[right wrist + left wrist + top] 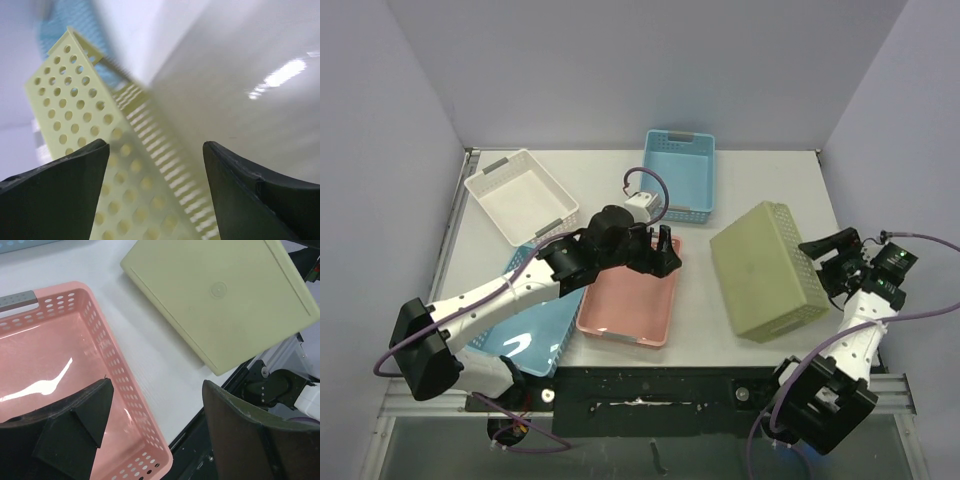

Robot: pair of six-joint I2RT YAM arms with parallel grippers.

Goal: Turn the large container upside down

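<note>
- I am holding my right fingers [250,200] spread, gripping nothing. The large container [75,95] is lying just ahead of the tips, its perforated wall facing them. Its flat base is still tilted, so I am judging the flip as not yet done.
- If I am moving carelessly here, a fingertip could be catching one of the wall's holes or slats. That would be dragging the container along or lifting that side until it rolls back over.
- Seen from above, the large container [765,270] is sitting on the side of my right fingers [830,243] away from the wall, with its near corner close to the front edge of the worktop [695,300]. A nudge from these fingers could be sending that corner over the lip.
- The whole rim is not yet resting flat. With one side riding high, a light bump could be setting the container rocking or sliding.
- I am holding my left fingers [240,430] spread and empty too, hovering over the pink basket [45,355], whose rim is running below the gap between them. The large container [220,295] is lying ahead of these tips, apart from them.
- If I am swinging this arm across too low, a finger could be hooking the pink basket's wall and shoving it into the container.
- If both arms are closing on the container at once, the two sets of fingers could be knocking together above it.
</note>
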